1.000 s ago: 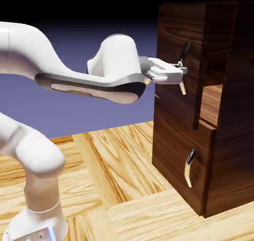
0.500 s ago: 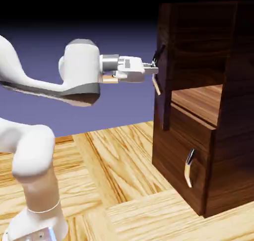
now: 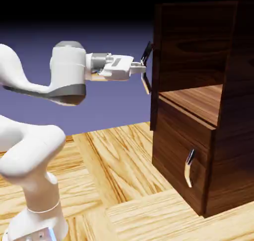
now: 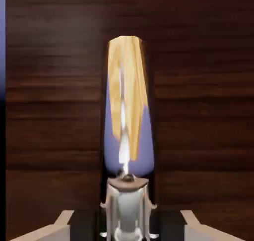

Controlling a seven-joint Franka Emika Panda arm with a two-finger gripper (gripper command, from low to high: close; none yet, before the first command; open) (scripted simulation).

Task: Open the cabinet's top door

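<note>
The dark wood-grain cabinet point(image 3: 225, 150) stands at the exterior view's right. Its top door point(image 3: 155, 61) is swung wide and shows nearly edge-on, and the upper compartment point(image 3: 198, 98) behind it is exposed. My gripper point(image 3: 142, 66) reaches level from the left and is shut on the door's curved handle point(image 3: 146, 85), just below the handle's black top. In the hand view the shiny handle point(image 4: 126, 111) rises up the middle between my gripper point(image 4: 128, 222) fingers, and the top door point(image 4: 203, 101) fills the picture behind it.
The lower door point(image 3: 173, 146) is closed, with its silver handle point(image 3: 189, 168) near its right edge. The light wooden table point(image 3: 124, 185) spreads in front of the cabinet. My white arm point(image 3: 30, 150) rises from the lower left.
My hand has drawn back to the left with the handle in its grip. The top door has swung from ajar to wide open, uncovering the upper compartment.
</note>
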